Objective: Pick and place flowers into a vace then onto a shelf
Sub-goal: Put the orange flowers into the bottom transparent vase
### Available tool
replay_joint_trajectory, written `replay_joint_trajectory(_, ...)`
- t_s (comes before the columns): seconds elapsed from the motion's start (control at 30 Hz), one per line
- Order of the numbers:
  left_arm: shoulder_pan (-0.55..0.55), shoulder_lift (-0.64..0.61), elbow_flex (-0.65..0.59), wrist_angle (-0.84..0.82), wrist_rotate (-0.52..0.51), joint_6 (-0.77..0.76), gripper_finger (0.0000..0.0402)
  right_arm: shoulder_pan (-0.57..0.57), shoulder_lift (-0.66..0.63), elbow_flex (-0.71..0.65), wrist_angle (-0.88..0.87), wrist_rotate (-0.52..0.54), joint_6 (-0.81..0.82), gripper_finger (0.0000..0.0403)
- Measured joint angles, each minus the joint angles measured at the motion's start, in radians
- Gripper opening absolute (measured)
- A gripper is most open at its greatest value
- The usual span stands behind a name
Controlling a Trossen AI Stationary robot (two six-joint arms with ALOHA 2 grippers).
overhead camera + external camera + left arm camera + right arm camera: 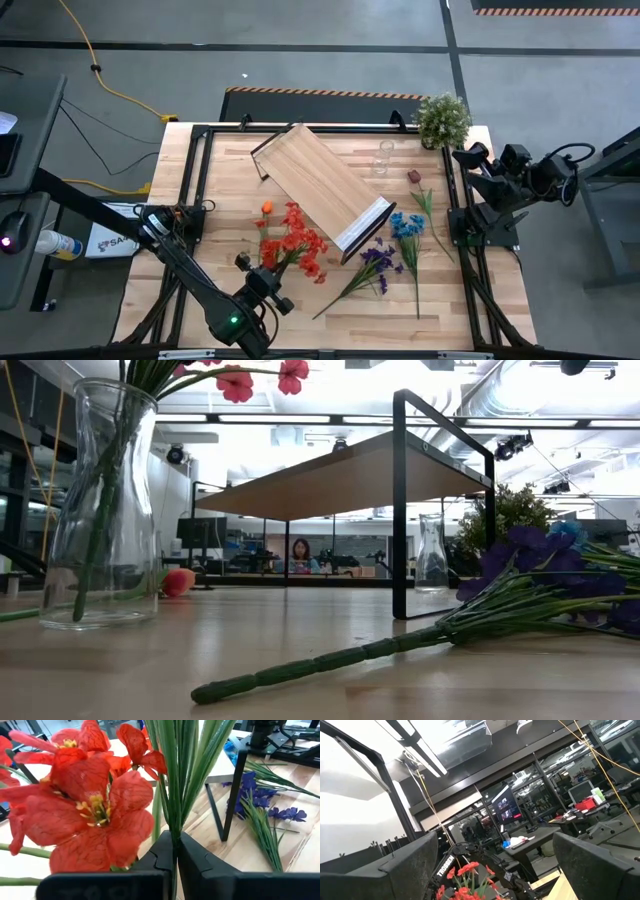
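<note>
1. The high view alone lays out the whole table: the shelf (322,198) lies diagonally across the middle, an empty glass vase (384,158) at its 1 o'clock, the potted plant (442,119) at the far corner beyond that.
2. Only the low view shows a second vase (101,510) standing upright on the tabletop with green stalks inside it and red blooms above its mouth.
3. The left wrist view gives what the others hide: the left gripper (175,851) is shut nearly flat on a bunch of green stalks, the red flowers (85,805) spreading just above its fingers.
4. In the high view that gripper sits at 7 o'clock from the shelf, under the red blooms.
5. Loose stems lie at the shelf's 4 to 5 o'clock: purple flowers (375,262), blue flowers (406,226), and a dark maroon bloom (414,176) at 2 o'clock.
6. The right gripper (495,865) waits raised at the table's right edge, fingers spread wide, holding nothing.
</note>
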Motion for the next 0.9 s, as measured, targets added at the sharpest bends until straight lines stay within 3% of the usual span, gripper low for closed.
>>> replay_joint_trajectory(0.33,0.0,0.0,0.0,0.023,0.051,-0.001,0.005,0.0,0.0,0.0,0.0,0.001,0.0,0.0381)
replay_joint_trajectory(0.9,0.0,-0.001,0.0,0.026,0.053,0.002,0.0056,0.0,0.0,0.0,0.0,0.0,0.0,0.0381)
